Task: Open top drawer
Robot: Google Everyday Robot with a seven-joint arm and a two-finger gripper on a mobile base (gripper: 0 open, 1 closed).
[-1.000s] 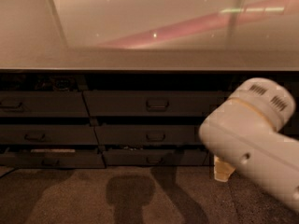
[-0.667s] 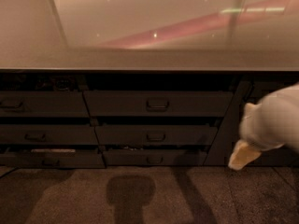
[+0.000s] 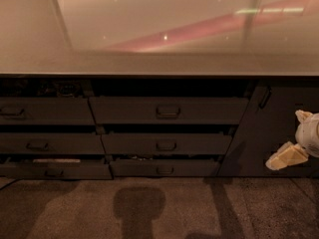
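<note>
The top drawer (image 3: pixel 168 110) is the widest dark grey front in the middle column, just under the countertop, with a small loop handle (image 3: pixel 168 111) at its centre. Its front sits level with the neighbouring front and none of its inside shows. My gripper (image 3: pixel 294 136) is at the right edge of the view, well to the right of the drawer and lower than its handle. Its two cream fingertips (image 3: pixel 285 157) stand apart, with nothing between them. Most of the arm is out of view.
A pale glossy countertop (image 3: pixel 159 59) overhangs the drawers. Two shorter fronts (image 3: pixel 166 144) lie below the top drawer, and a left column of drawers (image 3: pixel 45 111) beside it. A dark cabinet panel (image 3: pixel 271 133) stands behind the gripper. Speckled floor (image 3: pixel 149 208) in front.
The arm has swung right and back, from covering the lower right of the drawers to the right edge of the view. The drawers have not moved.
</note>
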